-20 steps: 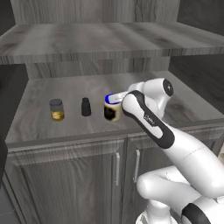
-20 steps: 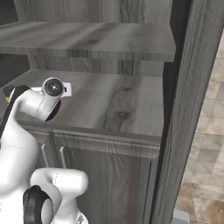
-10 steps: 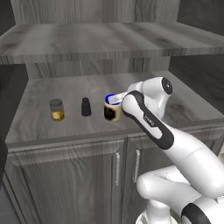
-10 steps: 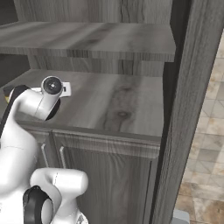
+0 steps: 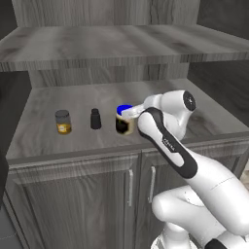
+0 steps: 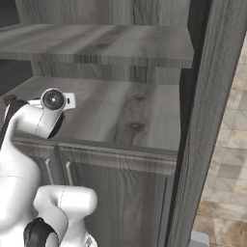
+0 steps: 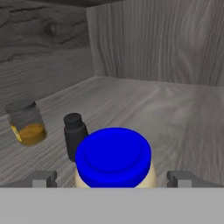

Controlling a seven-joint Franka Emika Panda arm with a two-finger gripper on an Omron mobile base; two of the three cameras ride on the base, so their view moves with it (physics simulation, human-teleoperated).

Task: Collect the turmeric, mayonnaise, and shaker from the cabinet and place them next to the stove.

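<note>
On the cabinet's (image 5: 44, 99) lower open shelf stand three things in a row. The turmeric (image 5: 62, 121) (image 7: 27, 122) is on the left, the black shaker (image 5: 95, 118) (image 7: 74, 131) in the middle, and the blue-lidded mayonnaise (image 5: 124, 121) (image 7: 113, 155) on the right. My gripper (image 5: 127, 115) (image 7: 113, 178) reaches in from the right and is open. One fingertip stands on each side of the mayonnaise jar, with a gap to the jar on both sides. The stove is out of view.
An upper shelf (image 5: 121, 46) hangs low over the hand. The cabinet's back wall (image 7: 166, 43) is close behind the jars, and its thick right side post (image 6: 207, 120) stands to the arm's right. Two doors with slim handles (image 5: 130, 187) are below the shelf.
</note>
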